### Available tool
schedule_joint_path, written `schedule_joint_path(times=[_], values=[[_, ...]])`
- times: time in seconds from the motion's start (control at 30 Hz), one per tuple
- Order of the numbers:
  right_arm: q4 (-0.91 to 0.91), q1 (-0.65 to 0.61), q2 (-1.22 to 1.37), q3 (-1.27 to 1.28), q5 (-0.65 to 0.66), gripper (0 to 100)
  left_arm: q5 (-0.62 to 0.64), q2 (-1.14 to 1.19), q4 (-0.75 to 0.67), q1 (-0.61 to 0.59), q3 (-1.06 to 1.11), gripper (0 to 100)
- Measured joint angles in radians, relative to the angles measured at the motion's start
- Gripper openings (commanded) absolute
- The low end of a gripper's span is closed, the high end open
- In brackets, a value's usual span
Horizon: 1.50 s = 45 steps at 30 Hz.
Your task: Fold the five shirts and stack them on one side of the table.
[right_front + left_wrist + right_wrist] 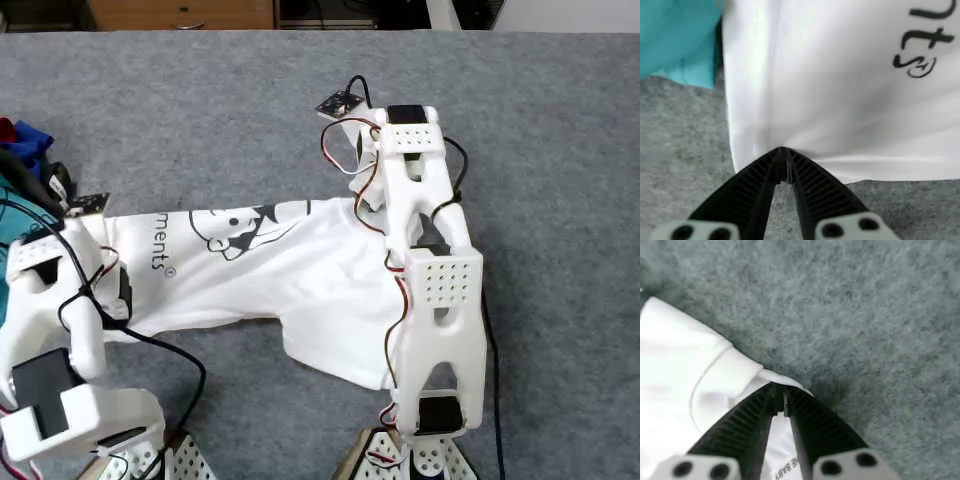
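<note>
1. We are logging the left jaws, at the tip of the left arm [50, 320], as clamped on the edge of the white shirt [300, 270]. The tips are meeting on the cloth, and creases are fanning out from the pinch.
2. We are logging the right jaws, at the tip of the right arm [430, 260], as clamped on the opposite edge of the same shirt. A fold of white fabric is sitting between the tips and a sewn-in label is showing just behind them.
3. The white shirt is lying print-side up on the grey bench [200, 100], spreading from one pair of jaws to the other. Its lettering is sitting near the left jaws and its drawing farther towards the right jaws.
4. A teal shirt [680, 40] is lying just beside the left jaws, on the side away from the right jaws. We cannot tell whether it is touching the white shirt's edge.
5. Past the teal shirt, farther from the left jaws, red and blue cloth [20, 138] is resting at the bench edge.
6. Beyond the right jaws we are seeing bare grey bench.
</note>
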Motion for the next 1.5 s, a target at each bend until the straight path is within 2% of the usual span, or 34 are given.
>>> schedule_joint_path(times=[0.1,0.3,0.4,0.5,0.63,0.83,0.97,1.23,1.5], values=[[0.0,0.0,0.0,0.0,0.014,0.5,0.032,-0.034,0.061,0.023,-0.057,2],[0.095,0.023,-0.023,-0.054,0.02,0.5,0.178,-0.117,0.186,0.226,-0.259,2],[0.175,0.029,-0.1,-0.107,0.02,0.5,0.239,-0.124,0.19,0.292,-0.382,2],[0.258,0.026,-0.195,-0.161,0.02,0.5,0.261,-0.089,0.112,0.284,-0.448,2],[0.305,0.026,-0.295,-0.158,0.008,0.5,0.262,0.068,-0.054,0.222,-0.46,2],[0.302,0.008,-0.359,0.058,-0.012,0.5,0.262,0.333,-0.244,0.163,-0.466,2],[0.224,-0.005,-0.359,0.235,-0.052,0.5,0.262,0.416,-0.305,0.161,-0.483,2],[-0.028,-0.005,-0.359,0.575,-0.066,0.5,0.265,0.427,-0.311,0.161,-0.493,2],[-0.178,0.1,-0.388,0.664,-0.046,0.5,0.267,0.427,-0.342,0.161,-0.493,2]])
